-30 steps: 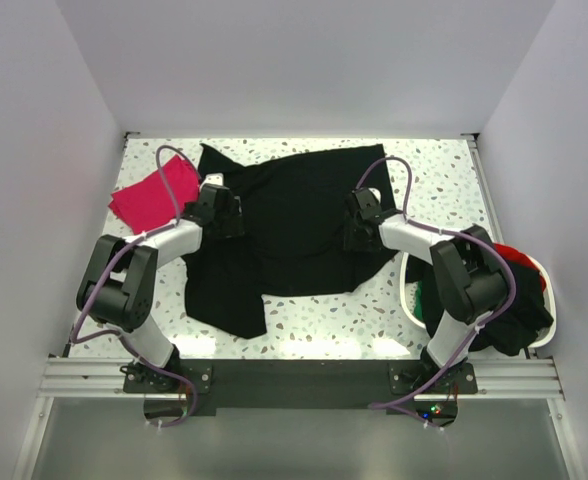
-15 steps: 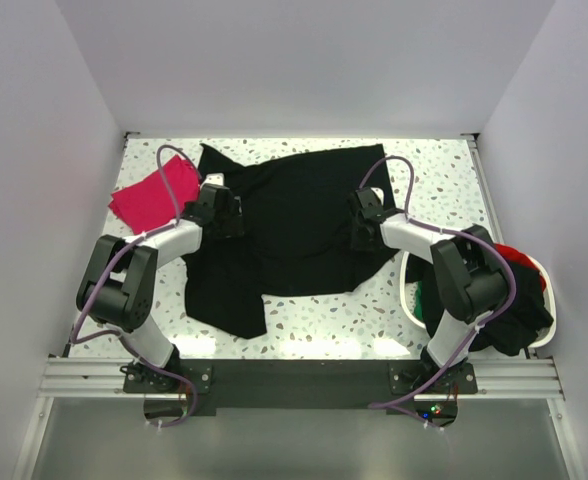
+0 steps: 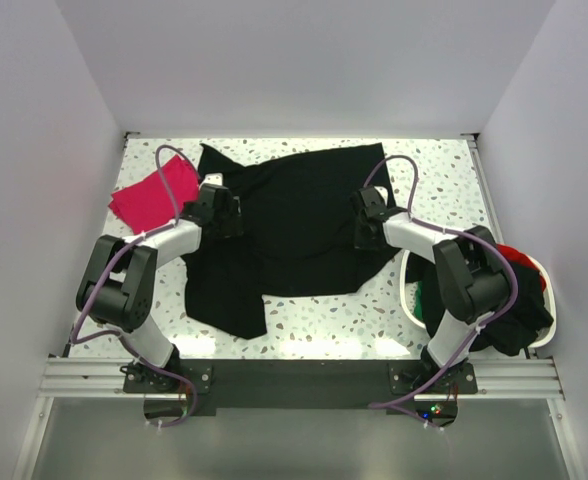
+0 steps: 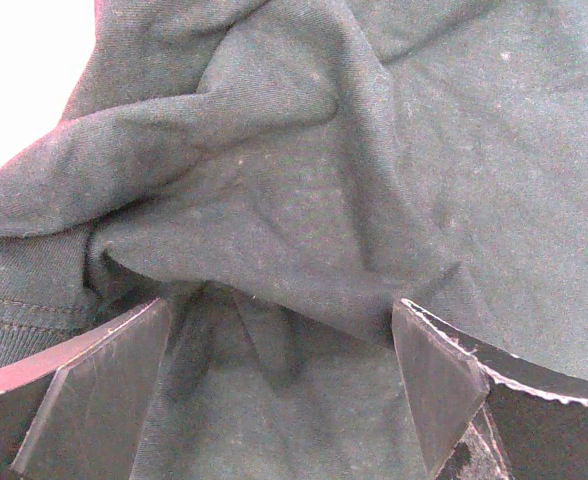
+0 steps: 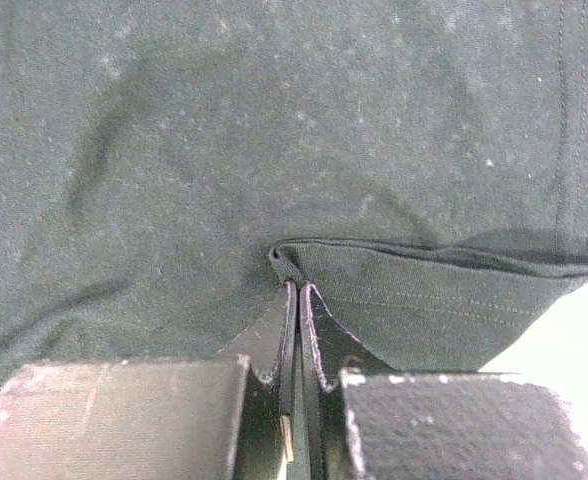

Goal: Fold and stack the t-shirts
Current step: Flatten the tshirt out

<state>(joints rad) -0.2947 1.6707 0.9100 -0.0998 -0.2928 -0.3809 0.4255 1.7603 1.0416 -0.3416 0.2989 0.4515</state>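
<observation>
"Black t-shirt [image 3: 304,215]: where do you have it?"

"Spread across the middle of the table [image 3: 434,170], rumpled, with one part trailing toward the near edge. The pink t-shirt [image 3: 154,195] lies folded at the far left, apart from it. More shirts sit heaped in the basket [image 3: 405,285] on the right."

"And your hands?"

"My right gripper [image 5: 300,290] has its jaws pressed together at the shirt's right edge. In the wrist view a fold of the stitched hem is pinched at the tips, so I read that as a grip on the cloth. My left gripper [image 4: 282,310] is down on the shirt's left side, jaws wide apart, straddling a bunched ridge of fabric and holding nothing."

"So which step is this?"

"I judge it the grasp before a fold or a straightening pull, with one side taken and the other not yet. Next I'd bring the left jaws together on that ridge, then lift both sides evenly. A lopsided lift would likely drag the shirt askew, or slip the thin hem out of the right."
</observation>
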